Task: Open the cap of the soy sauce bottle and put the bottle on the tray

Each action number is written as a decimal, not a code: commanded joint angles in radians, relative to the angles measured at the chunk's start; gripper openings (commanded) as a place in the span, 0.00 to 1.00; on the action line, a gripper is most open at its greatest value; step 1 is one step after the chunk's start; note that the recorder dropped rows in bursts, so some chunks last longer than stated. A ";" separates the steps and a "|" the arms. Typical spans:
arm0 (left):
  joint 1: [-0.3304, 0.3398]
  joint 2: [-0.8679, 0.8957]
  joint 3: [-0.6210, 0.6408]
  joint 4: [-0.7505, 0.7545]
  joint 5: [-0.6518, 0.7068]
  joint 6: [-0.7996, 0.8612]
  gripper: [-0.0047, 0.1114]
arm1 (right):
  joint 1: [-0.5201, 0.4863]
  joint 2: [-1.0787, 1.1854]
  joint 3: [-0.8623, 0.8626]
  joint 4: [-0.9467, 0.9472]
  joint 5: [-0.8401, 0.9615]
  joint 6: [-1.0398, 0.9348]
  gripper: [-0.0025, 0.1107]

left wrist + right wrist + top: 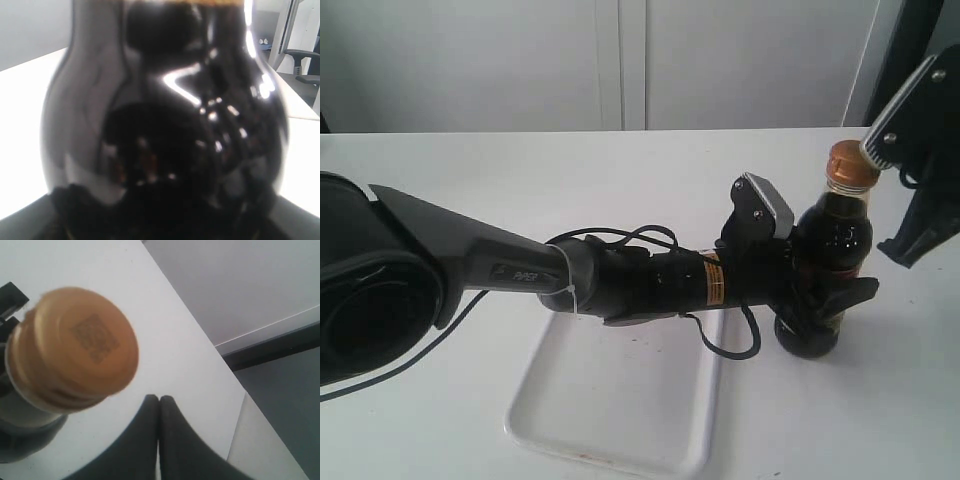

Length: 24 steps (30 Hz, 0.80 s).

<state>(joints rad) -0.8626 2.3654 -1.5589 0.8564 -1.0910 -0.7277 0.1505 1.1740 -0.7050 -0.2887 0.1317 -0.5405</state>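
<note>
The soy sauce bottle (pixel 832 232), full of dark liquid, stands upright on the white table just right of the tray (pixel 610 405). Its orange-brown cap (pixel 851 165) sits closed on the neck. My left gripper (pixel 820 305) reaches across the tray and is shut on the bottle's lower body. In the left wrist view the bottle (pixel 165 125) fills the frame and hides the fingers. My right gripper (pixel 159 399) is shut with nothing in it, beside the cap (pixel 75 347) and not touching it. It hangs to the right of the bottle's top (pixel 898 243).
The left arm (pixel 620 280) and its cables lie over the tray's far end. The white table (pixel 520 180) stretches back to a pale wall. The right arm's body (pixel 930 110) fills the upper right corner.
</note>
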 commanded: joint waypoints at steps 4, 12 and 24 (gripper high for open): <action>0.000 0.001 -0.001 -0.004 0.045 -0.017 0.04 | 0.005 0.064 -0.003 0.000 -0.058 0.018 0.02; 0.000 0.001 -0.001 -0.004 0.049 -0.017 0.04 | 0.009 0.074 -0.003 0.000 -0.078 0.022 0.02; -0.002 0.001 -0.001 -0.004 0.075 -0.017 0.04 | 0.041 0.074 -0.003 0.004 -0.103 0.024 0.02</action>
<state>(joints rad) -0.8626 2.3654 -1.5613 0.8446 -1.0728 -0.7423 0.1838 1.2454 -0.7050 -0.2887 0.0498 -0.5242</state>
